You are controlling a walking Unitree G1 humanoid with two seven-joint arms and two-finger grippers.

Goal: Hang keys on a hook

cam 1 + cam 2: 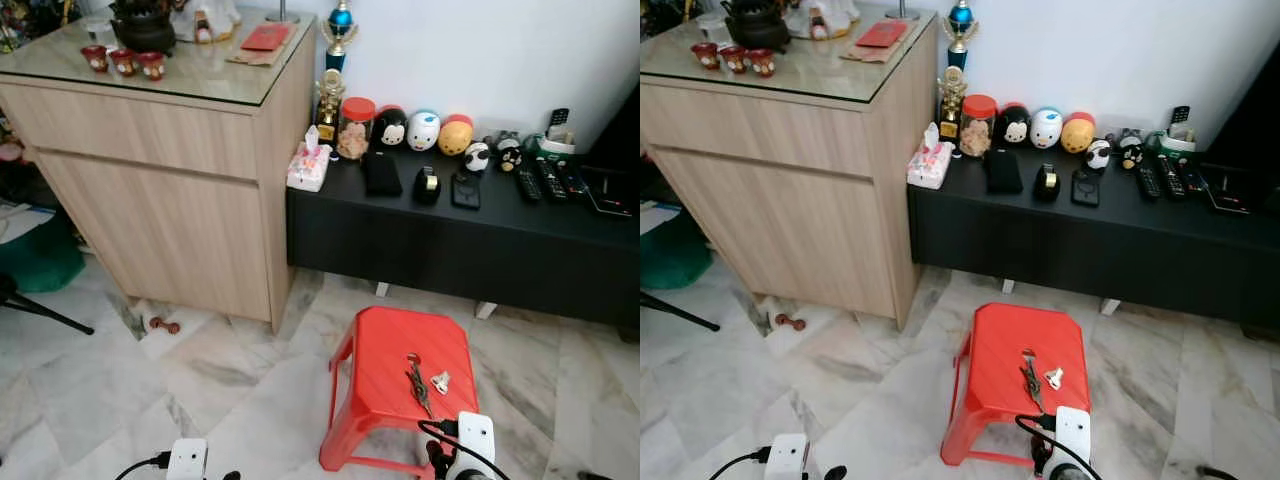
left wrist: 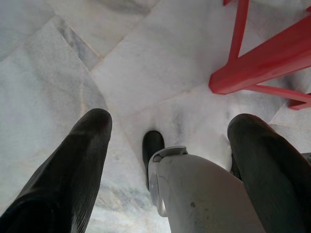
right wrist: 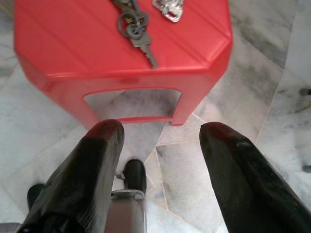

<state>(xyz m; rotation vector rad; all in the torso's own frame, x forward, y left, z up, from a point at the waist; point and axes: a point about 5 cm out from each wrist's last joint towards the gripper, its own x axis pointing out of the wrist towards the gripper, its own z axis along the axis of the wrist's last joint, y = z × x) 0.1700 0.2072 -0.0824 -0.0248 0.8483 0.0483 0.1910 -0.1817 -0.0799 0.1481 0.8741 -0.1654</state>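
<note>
Bunch of dark metal keys (image 1: pixel 417 381) on red plastic stool (image 1: pixel 385 345), near the middle of its front edge, long axis front-to-back; right end effector (image 3: pixel 160 145), wide open and empty, nearer; left end effector (image 2: pixel 167 145) likewise open, empty.

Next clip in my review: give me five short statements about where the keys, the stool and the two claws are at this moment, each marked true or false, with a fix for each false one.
1. The keys lie on top of the red stool. True.
2. The right claw is shut on the keys. False: its fingers are spread open and it hangs in front of the stool, above the marble floor, with the keys untouched.
3. The left claw is open over the floor beside the stool's legs. True.
4. The stool stands on top of the black low cabinet. False: it stands on the floor in front of the cabinet.
5. The keys lie on the wooden cabinet. False: they lie on the stool.
</note>
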